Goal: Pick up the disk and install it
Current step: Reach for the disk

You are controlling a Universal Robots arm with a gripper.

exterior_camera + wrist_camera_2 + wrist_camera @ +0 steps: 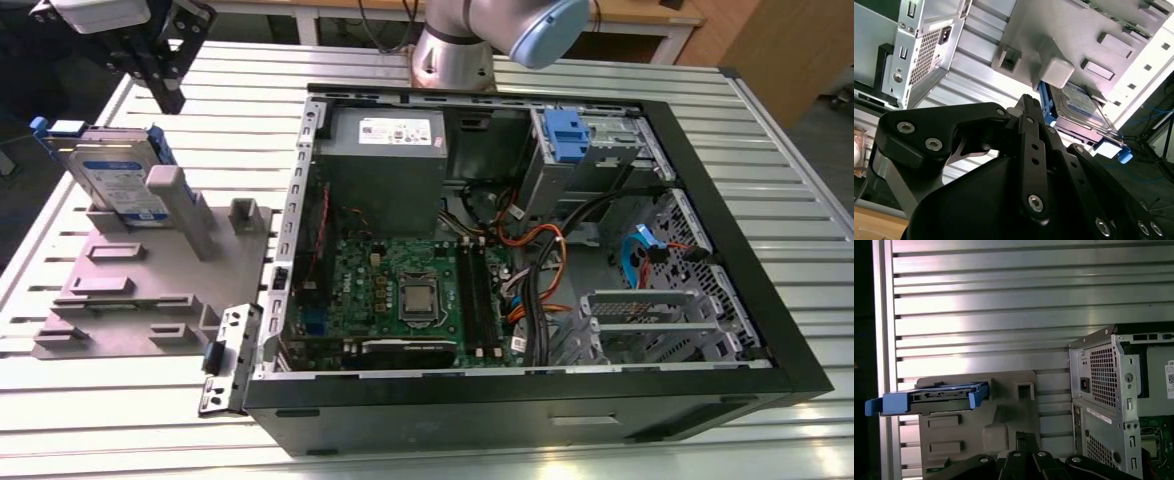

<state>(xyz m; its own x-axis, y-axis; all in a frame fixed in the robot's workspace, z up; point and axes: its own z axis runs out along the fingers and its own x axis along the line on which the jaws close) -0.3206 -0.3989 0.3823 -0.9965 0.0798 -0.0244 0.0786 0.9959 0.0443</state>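
The slatted metal table [747, 140] carries everything, and the biggest thing on it is the open computer case [534, 392], lying on its side with the board and cables exposed. Inside it, the grey power supply [387, 160] sits at the far end, and the blue latch [567, 135] is well to its right, across a gap.

At the exterior view's left of the case lies the grey stand [134, 290]. The disk [114, 180] stands on edge in it, leaning by an upright post, with its blue rails showing in both wrist views [1081, 107] [934, 397].

My gripper [170, 95] hangs above the disk, clear of it, fingers drawn together on nothing.

The risk, as I judge it, is that pressed-together fingers would strike the disk's upper edge instead of straddling it and tip it out of its slot. The post stands close enough to catch a finger. The plastic rails could slip in a poor grip.

The disk has a white-and-blue label and the power supply a white sticker [403, 130]. I cannot read the print on either.
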